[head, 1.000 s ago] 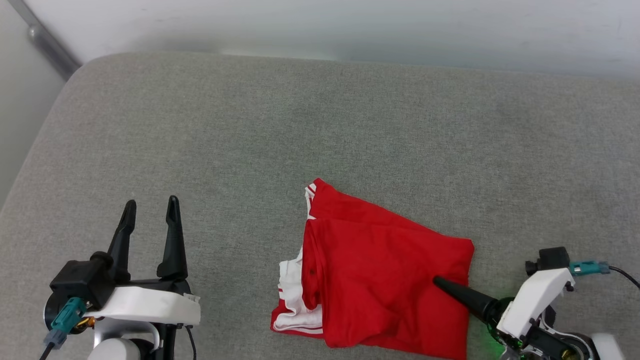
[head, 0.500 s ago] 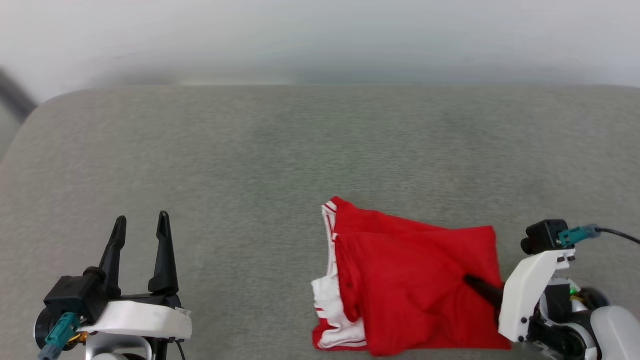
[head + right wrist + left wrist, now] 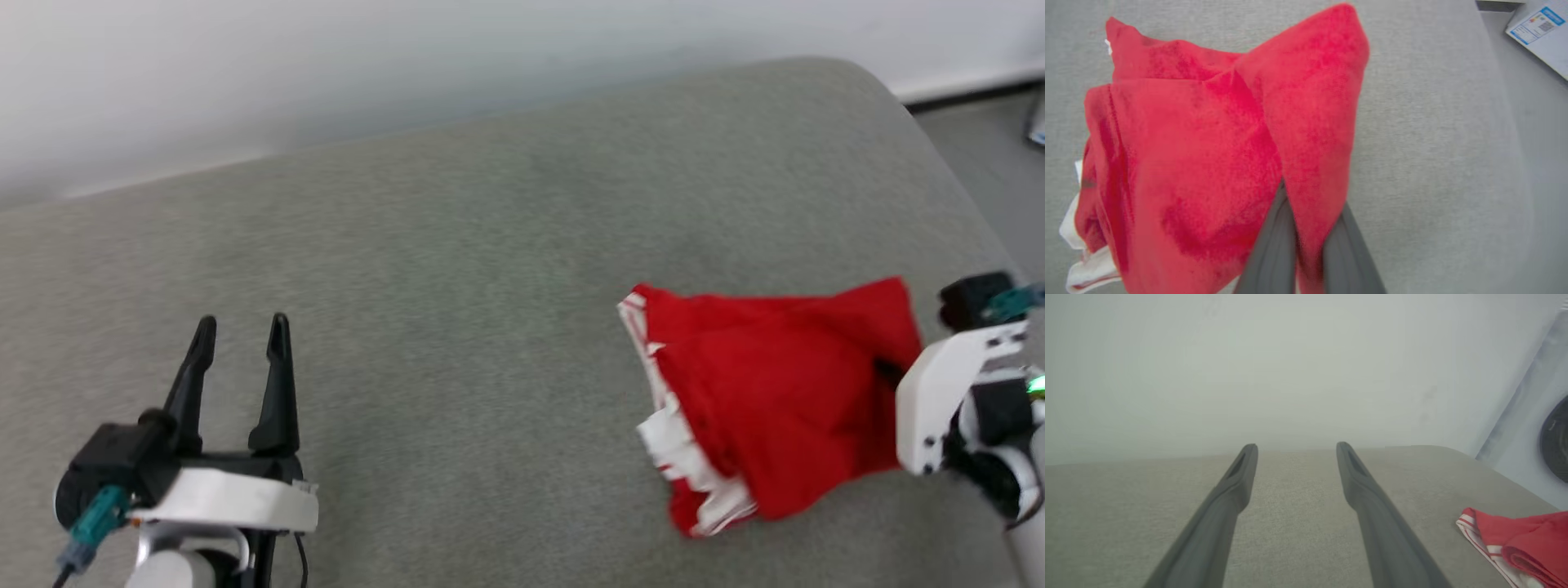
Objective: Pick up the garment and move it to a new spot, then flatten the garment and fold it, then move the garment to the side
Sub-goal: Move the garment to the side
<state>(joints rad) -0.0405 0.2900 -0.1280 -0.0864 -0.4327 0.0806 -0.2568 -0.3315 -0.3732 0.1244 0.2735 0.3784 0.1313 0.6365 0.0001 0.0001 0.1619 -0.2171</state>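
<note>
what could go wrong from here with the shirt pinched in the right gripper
1. The right gripper pinches just a narrow ridge of the garment, so the thin cloth could slip out.
2. With one pinch point the folded layers gape and the white sleeve hangs out, so the fold may come undone. The left gripper is open and apart, giving no support.
3. The garment sits near the grey surface's right edge, so if dropped it might slide off.
</note>
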